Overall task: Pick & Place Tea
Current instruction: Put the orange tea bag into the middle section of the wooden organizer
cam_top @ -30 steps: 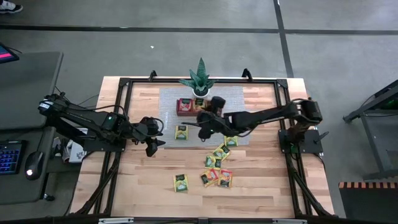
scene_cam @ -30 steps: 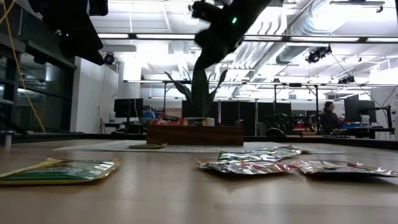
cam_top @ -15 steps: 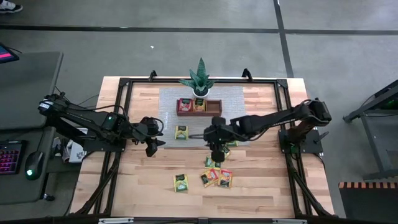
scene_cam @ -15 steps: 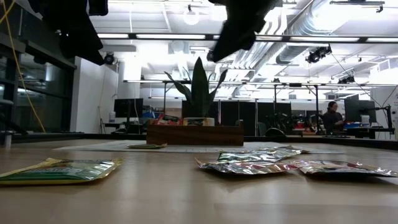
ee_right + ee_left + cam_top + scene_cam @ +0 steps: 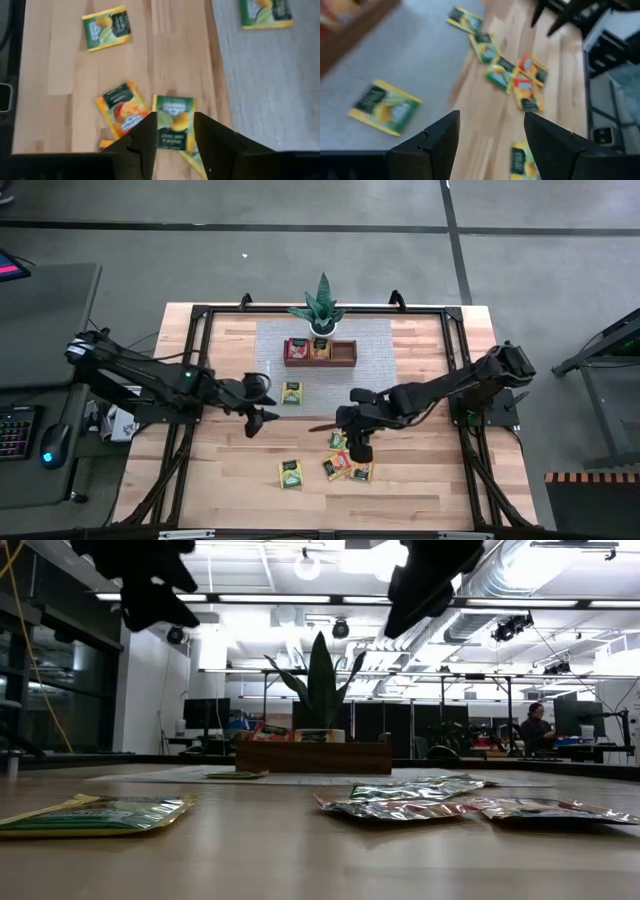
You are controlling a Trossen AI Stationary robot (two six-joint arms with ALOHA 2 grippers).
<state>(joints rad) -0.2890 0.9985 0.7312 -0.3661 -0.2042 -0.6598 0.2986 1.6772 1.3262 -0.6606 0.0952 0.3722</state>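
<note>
Butcher-block table (image 5: 420, 470) scene: right gripper (image 5: 359, 448), jaws apart and empty, hovers over the tea packet pile (image 5: 349, 461) well in front of the wooden tray (image 5: 320, 352), so next it lowers and pinches one; left gripper (image 5: 258, 416) waits open nearby.

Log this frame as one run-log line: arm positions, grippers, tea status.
right gripper: open, empty, above tea packet cluster | left gripper: open, empty, near mat's edge | wooden tray: packets inside

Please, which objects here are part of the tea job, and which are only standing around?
For the job: the tea packets scattered on the table, two packets on the grey mat, the wooden tray, the right gripper above the pile.

Standing around: the potted plant.
</note>
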